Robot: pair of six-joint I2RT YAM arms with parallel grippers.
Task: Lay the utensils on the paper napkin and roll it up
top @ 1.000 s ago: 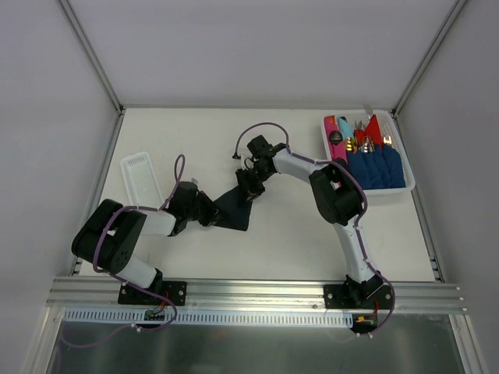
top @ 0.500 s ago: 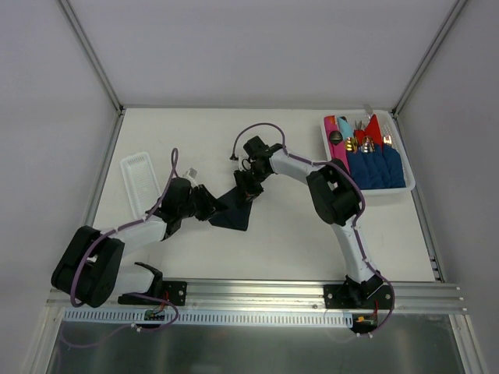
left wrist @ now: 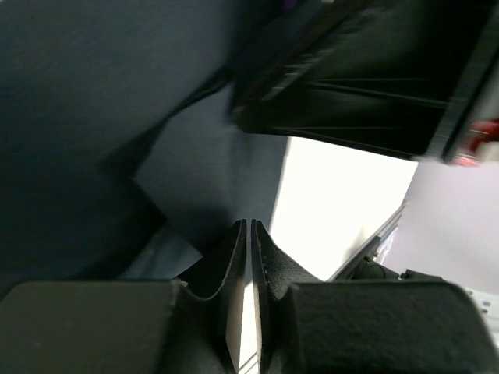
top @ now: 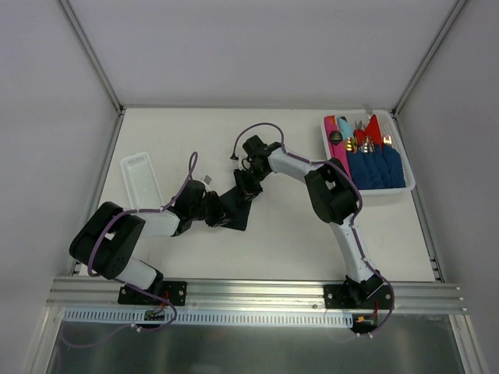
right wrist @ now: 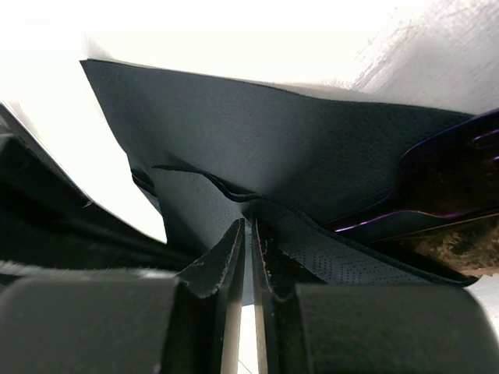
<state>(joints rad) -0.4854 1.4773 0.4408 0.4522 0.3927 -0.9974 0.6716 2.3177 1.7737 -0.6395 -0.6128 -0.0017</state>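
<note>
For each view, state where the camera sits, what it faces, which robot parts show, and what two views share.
Top external: above and behind, looking down on the table; both arms show.
Left wrist: behind the left gripper, facing the paper napkin; its fingers show.
Right wrist: behind the right gripper, facing that napkin; its fingers show.
Shared: the napkin.

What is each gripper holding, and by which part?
Right gripper pinches the paper napkin by a raised fold. Left gripper is shut; its hold cannot be told.
</note>
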